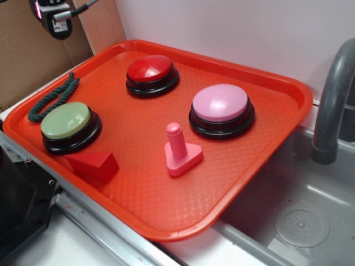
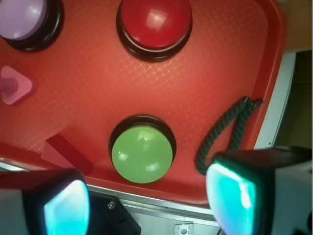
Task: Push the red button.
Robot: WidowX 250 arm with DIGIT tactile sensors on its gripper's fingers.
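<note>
Over the orange tray (image 2: 234, 58) our claw (image 2: 146, 200) hangs released, jaws spread, and we see the red button (image 2: 154, 22) straight ahead, beyond the green button (image 2: 142, 154).

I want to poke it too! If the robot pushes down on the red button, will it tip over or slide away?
Probably not. The red button sits on a wide, flat black base, so it looks hard to tip. Its dome is glossy, so an off-centre poke might slip sideways. The orange tray has a bumpy pattern, which may help stop sliding.
</note>
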